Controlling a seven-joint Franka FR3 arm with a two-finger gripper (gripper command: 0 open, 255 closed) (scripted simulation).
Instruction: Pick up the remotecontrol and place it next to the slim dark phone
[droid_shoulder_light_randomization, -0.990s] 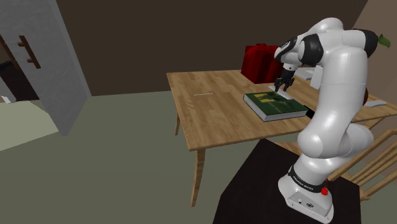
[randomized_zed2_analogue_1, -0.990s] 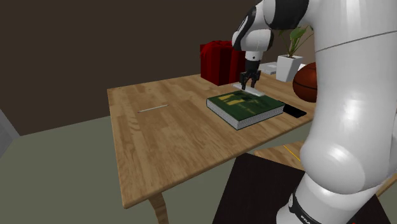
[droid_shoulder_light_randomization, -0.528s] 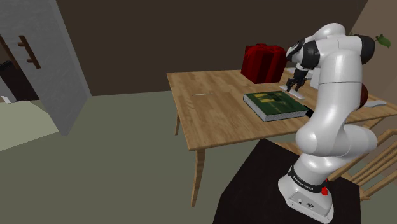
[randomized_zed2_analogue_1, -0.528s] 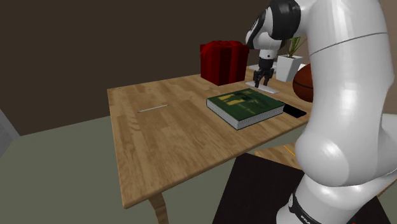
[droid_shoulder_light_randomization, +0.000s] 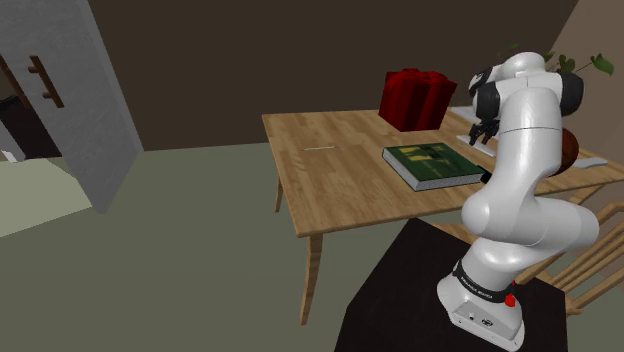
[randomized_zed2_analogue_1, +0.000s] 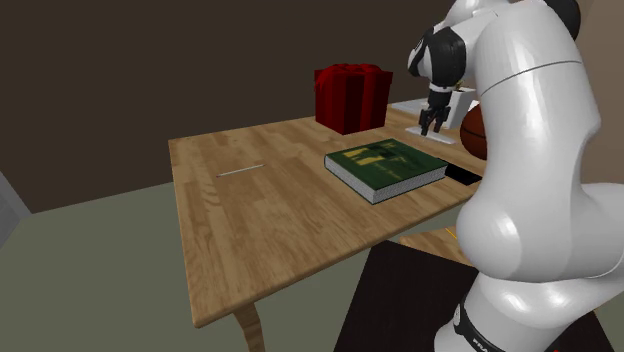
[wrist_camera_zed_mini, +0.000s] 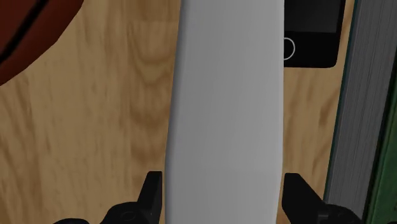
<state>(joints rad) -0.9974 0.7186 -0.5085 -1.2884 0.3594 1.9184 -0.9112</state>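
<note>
The remote control (wrist_camera_zed_mini: 222, 108) is a long pale grey slab, clasped between the two black fingers of my gripper (wrist_camera_zed_mini: 224, 191). The gripper (randomized_zed2_analogue_1: 430, 127) hangs a little above the wooden table (randomized_zed2_analogue_1: 260, 220), just past the far corner of the green book (randomized_zed2_analogue_1: 385, 168), with the remote (randomized_zed2_analogue_1: 428, 135) level under it. The slim dark phone (wrist_camera_zed_mini: 312, 35), with a round button, lies on the wood alongside the remote, beside the book's edge (wrist_camera_zed_mini: 362, 114). In the second exterior view the phone (randomized_zed2_analogue_1: 463, 174) sits at the table's near right edge. In the shoulder view the gripper (droid_shoulder_light_randomization: 483, 134) is beside the arm's white upper link.
A red gift box (droid_shoulder_light_randomization: 413, 98) stands at the table's back. A brown basketball (randomized_zed2_analogue_1: 476, 130) and a white plant pot (randomized_zed2_analogue_1: 455, 100) sit close behind the gripper. A thin pale stick (randomized_zed2_analogue_1: 240, 169) lies mid-table. The dark stand (droid_shoulder_light_randomization: 420, 300) is in front of the table.
The gripper has carried the remote from above the green book to the shoulder view's right, past the book's far corner and towards the ball and phone. Nothing else moved.
</note>
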